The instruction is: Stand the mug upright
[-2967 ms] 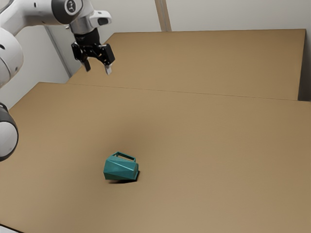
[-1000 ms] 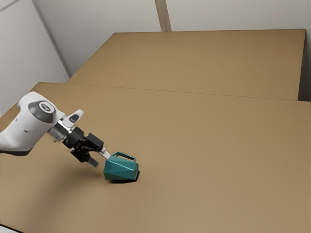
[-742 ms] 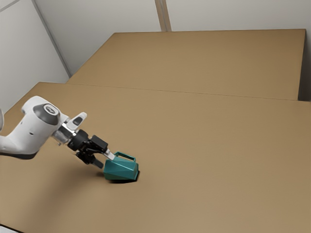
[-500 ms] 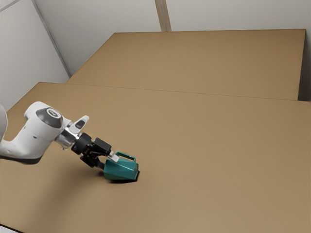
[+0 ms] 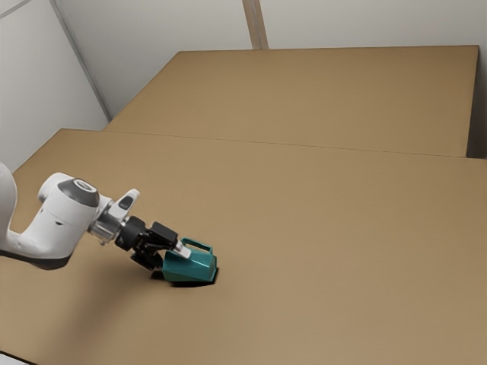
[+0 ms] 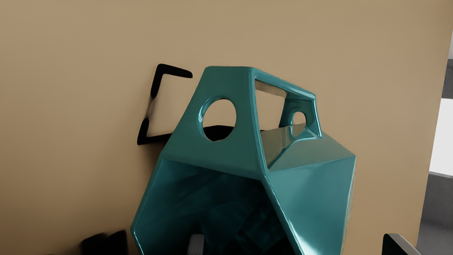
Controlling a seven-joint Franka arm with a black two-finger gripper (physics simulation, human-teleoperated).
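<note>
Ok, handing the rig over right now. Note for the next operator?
Gripper: open, at the mug's mouth. One finger at the mouth opening, the other outside the mug, side wall between them; not gripped.
Mug: teal, lying on its side on the table, mouth facing the gripper, handle on the upper side.
Done: gripper lined up across the wall.
Left: probably close on the wall, turn the mug onto its base, release, back off.
</note>
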